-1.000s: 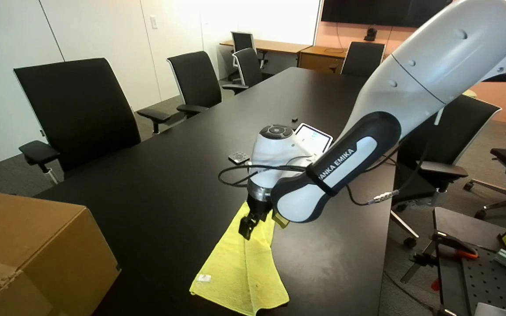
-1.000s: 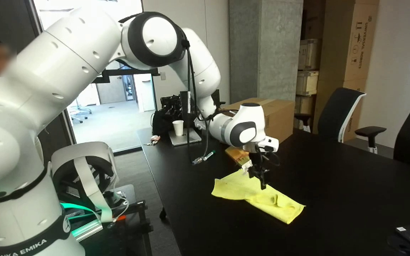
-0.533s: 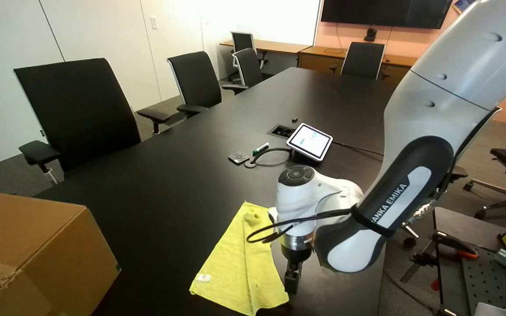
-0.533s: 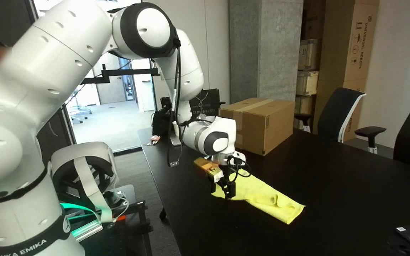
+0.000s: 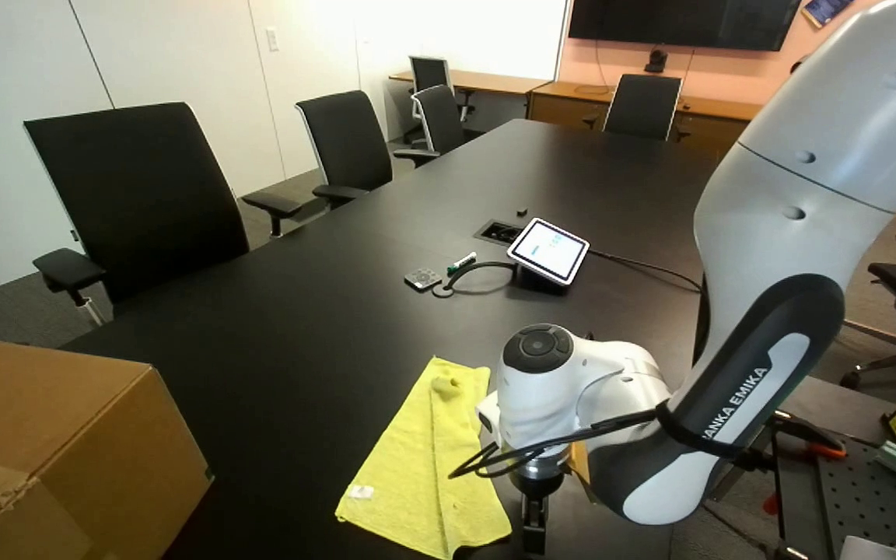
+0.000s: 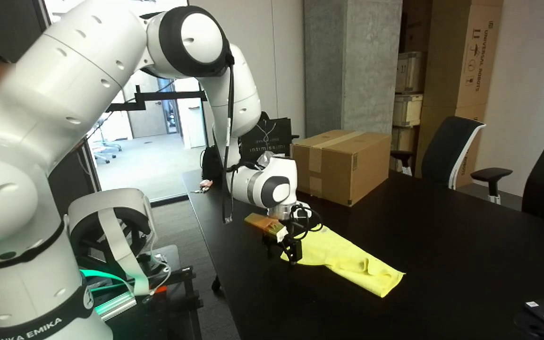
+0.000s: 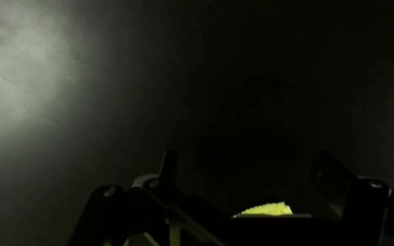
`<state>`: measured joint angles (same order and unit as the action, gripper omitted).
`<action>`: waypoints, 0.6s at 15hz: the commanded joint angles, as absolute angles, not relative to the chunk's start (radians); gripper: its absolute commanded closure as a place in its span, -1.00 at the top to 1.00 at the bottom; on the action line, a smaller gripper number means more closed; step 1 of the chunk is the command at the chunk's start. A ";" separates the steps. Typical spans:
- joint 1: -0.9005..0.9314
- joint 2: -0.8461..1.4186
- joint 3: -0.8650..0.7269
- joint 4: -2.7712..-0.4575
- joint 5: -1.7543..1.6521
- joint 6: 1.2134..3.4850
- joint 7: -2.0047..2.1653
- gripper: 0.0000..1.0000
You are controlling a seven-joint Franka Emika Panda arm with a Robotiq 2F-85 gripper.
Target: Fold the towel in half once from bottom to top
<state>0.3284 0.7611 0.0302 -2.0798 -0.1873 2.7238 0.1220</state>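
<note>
Yellow towel (image 5: 428, 463) lies on the black tabletop (image 5: 300, 365), long axis running away from the tool (image 7: 246, 155), whose jaws stand apart just beside a wide-end corner (image 5: 499, 532), so it probably needs to scoot over to grab that.

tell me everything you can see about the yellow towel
The towel is a bright yellow-green cloth, soft and fuzzy-looking, with a small white label near one corner. It lies on the black table, uneven in outline and not smooth: a line, perhaps a crease or a layer's edge, runs along it, and a small pucker rises toward one end. The open jaws stand by a corner without gripping it; whether they touch it, I cannot tell.
</note>
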 commanded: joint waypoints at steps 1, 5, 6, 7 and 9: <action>0.362 0.738 0.019 -2.083 -0.219 2.765 0.114 1.00; 0.371 0.758 0.029 -2.036 -0.216 2.789 0.102 1.00; 0.356 0.760 0.045 -2.026 -0.206 2.789 0.085 1.00; 0.347 0.761 0.054 -2.017 -0.202 2.790 0.071 1.00; 0.323 0.777 0.077 -1.989 -0.192 2.786 0.039 1.00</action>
